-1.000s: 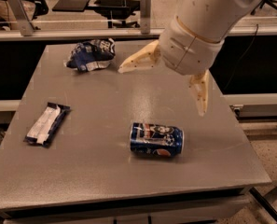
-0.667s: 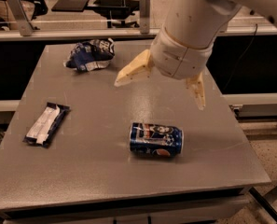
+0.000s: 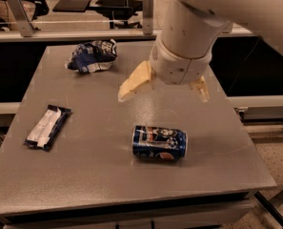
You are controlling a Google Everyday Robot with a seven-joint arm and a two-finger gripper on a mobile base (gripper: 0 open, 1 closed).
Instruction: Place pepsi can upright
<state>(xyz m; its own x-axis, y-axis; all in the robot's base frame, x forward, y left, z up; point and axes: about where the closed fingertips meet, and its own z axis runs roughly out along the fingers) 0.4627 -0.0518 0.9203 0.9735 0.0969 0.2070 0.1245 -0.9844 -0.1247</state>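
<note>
The pepsi can lies on its side on the grey table, front and right of centre, its long axis running left to right. My gripper hangs above and just behind the can, apart from it. Its two cream fingers are spread wide and hold nothing. The white arm fills the upper right of the view.
A wrinkly blue-and-white snack bag lies at the back left of the table. A flat dark bar wrapper with a white panel lies at the left. The table's front edge is close below the can. Desks stand behind.
The arm has swung left and lower, bringing the open gripper nearer above the can. The can, bag and wrapper have not moved.
</note>
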